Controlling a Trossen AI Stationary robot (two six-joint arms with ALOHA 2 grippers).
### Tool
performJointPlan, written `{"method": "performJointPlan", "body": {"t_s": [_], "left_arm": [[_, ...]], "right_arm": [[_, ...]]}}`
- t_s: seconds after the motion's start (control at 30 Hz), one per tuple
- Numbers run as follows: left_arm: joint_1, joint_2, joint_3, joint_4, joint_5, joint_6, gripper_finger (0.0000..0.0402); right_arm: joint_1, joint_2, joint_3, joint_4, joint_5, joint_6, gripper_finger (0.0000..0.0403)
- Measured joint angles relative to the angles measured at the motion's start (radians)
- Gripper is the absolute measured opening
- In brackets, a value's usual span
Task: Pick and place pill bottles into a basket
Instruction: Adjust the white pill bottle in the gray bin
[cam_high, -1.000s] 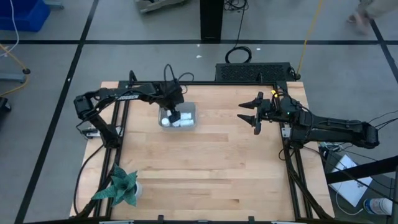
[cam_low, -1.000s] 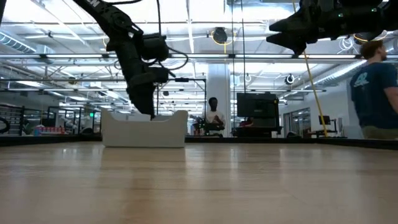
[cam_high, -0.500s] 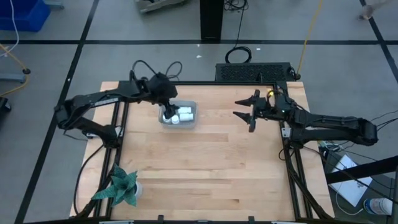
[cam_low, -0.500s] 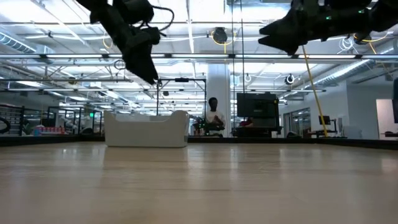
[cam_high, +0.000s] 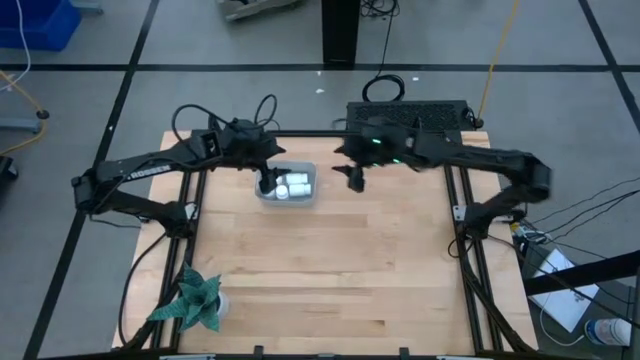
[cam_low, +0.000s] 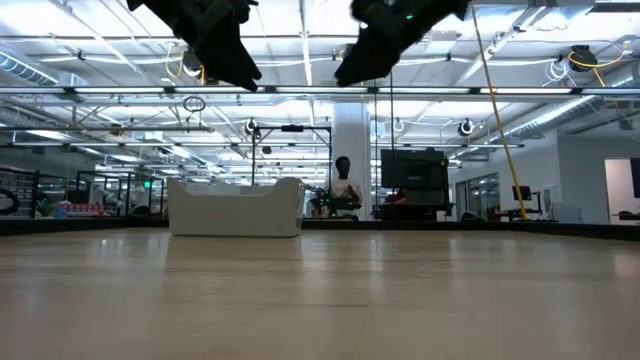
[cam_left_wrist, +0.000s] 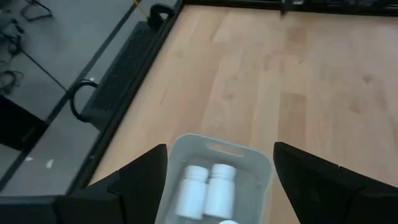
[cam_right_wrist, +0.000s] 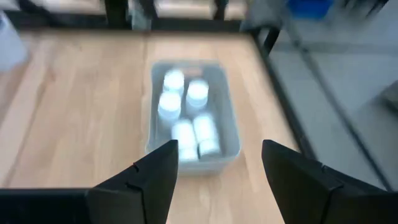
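Basket (cam_high: 288, 187) at 11 o'clock on counter (cam_high: 330, 270), five pill bottles (cam_right_wrist: 185, 112) inside. Left gripper (cam_high: 263, 180) above basket's 9 o'clock edge, fingers apart, empty. Right gripper (cam_high: 354, 177) at basket's 3 o'clock, raised, fingers apart, empty.

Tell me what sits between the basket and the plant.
Nothing: the high view shows only bare table between the basket and the plant.

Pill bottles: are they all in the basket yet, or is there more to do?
Looks done: five pill bottles lie in the basket, and no bottle shows on the table. Nothing is in hand: the left hand hangs open and empty above the basket's left edge, the right hand open and empty off to the basket's right. Nothing appears left.
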Motion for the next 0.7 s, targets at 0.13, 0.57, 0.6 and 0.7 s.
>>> {"method": "performJointPlan", "body": {"t_s": [0.13,0.57,0.6,0.7], "left_arm": [[-0.005,-0.002,0.0,-0.006,-0.03,0.023,0.0294],[-0.003,-0.01,0.0,-0.024,-0.042,0.093,0.0294],[-0.003,-0.015,0.0,-0.04,-0.04,0.094,0.0294],[-0.003,-0.036,0.0,-0.081,-0.039,0.11,0.0294]], "right_arm": [[-0.018,0.193,0.196,-0.181,0.0,-0.032,0.0224],[-0.07,0.589,0.627,-0.37,-0.144,-0.081,0.0209],[-0.07,0.608,0.651,-0.378,-0.156,-0.081,0.0209],[-0.067,0.656,0.71,-0.417,-0.164,-0.101,0.0218]]}}
